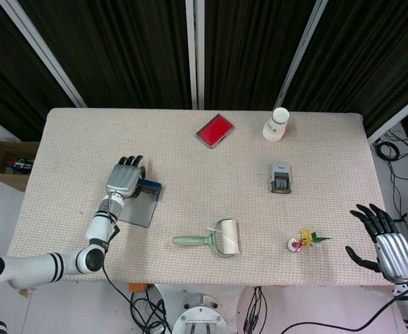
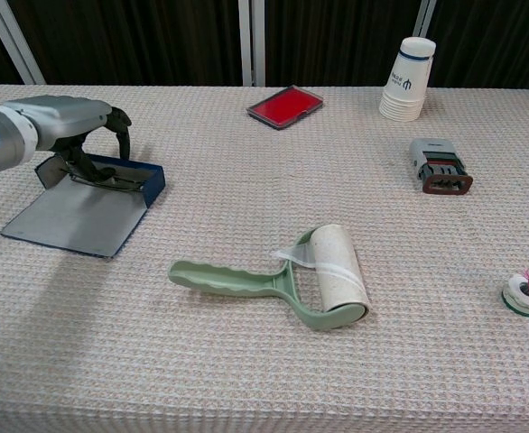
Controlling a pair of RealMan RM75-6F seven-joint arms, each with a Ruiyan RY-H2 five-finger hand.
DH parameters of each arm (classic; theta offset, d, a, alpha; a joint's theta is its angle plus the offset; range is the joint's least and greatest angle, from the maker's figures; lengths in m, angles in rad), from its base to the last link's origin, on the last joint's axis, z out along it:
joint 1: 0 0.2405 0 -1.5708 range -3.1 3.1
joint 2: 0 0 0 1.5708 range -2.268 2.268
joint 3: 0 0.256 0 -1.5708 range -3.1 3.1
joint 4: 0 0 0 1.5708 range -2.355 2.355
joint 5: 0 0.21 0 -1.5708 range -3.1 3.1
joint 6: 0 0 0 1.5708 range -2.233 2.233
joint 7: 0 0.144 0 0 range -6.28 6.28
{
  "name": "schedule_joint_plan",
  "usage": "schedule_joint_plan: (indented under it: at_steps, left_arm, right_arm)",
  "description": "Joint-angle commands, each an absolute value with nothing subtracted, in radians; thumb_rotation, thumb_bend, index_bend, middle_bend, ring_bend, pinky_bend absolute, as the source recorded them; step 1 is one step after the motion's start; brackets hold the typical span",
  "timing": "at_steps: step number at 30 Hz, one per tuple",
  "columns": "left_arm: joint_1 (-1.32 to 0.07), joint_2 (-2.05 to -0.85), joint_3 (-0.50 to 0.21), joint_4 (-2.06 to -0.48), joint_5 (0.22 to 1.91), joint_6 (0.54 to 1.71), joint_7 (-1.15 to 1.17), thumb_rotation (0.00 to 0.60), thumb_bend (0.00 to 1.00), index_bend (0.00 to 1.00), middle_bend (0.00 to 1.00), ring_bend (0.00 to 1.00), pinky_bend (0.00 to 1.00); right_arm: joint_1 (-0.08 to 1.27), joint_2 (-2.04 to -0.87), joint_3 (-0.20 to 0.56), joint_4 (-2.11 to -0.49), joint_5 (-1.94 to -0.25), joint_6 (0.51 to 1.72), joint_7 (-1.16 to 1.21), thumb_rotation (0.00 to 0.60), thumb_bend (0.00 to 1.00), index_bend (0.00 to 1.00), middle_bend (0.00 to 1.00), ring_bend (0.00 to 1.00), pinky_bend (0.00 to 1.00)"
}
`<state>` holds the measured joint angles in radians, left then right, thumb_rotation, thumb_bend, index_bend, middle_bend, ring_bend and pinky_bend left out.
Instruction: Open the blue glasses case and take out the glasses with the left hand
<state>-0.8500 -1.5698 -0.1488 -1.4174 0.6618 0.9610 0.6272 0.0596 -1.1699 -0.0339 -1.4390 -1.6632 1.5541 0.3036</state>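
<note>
— Where's the case (image 2: pixel 93 194)?

— Near the left edge of the tabletop (image 2: pixel 264 379), already open. Grey lid (image 2: pixel 70 216) folded flat toward the near side, blue tray (image 2: pixel 125 171) at the far end, so nothing to block a reach from above.

— And the glasses (image 2: pixel 102 178)?

— Lying in the tray, dark frame just showing inside the blue wall. Not lifted out yet.

— Left hand (image 2: pixel 70 122)?

— Arched over the tray's left end, fingers apart and curled downward, thumb dipping toward the frame. Gripping nothing, as far as can be seen. Hard to tell from either view whether touching the glasses or only hovering close. Probably shaped that way to straddle the frame before pinching.

— Why from that side?

— Likely to come in over the low open edge rather than across the taller wall. Would call for a light pinch: thin frame, shallow tray, easy to drag the whole case along.

— Right hand (image 1: pixel 385 240)?

— Off the near right corner, fingers spread, holding nothing. Parked well apart, clear of the work.

— Anything in the way?

— No. Roller (image 2: pixel 287 275) near the middle, well apart from the case.
</note>
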Motion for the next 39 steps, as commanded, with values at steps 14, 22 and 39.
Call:
schedule_joint_plan:
  at_steps: [14,22,39]
  left_arm:
    - [-0.859,-1.571,-0.162,-1.4,0.636,0.95,0.615,0.6,0.45,0.49,0.1,0.06,0.11]
    - [-0.841,-1.588,-0.167,-1.384,0.685,0.983,0.568,0.6,0.45,0.54,0.12,0.06,0.11]
    - [-0.732,-1.882,-0.164,-0.967,1.095,1.246,0.238,0.6,0.45,0.55,0.14,0.06,0.11]
  right_arm:
    - [0.064,-1.171,-0.032,-1.437,-1.659,1.544,0.305,0.6,0.2,0.18,0.13,0.0,0.11]
    - [0.063,-1.167,-0.031,-1.444,-1.658,1.545,0.298,0.6,0.2,0.18,0.13,0.0,0.11]
    - [0.069,-1.166,-0.029,-1.452,-1.659,1.537,0.29,0.6,0.2,0.18,0.13,0.0,0.11]
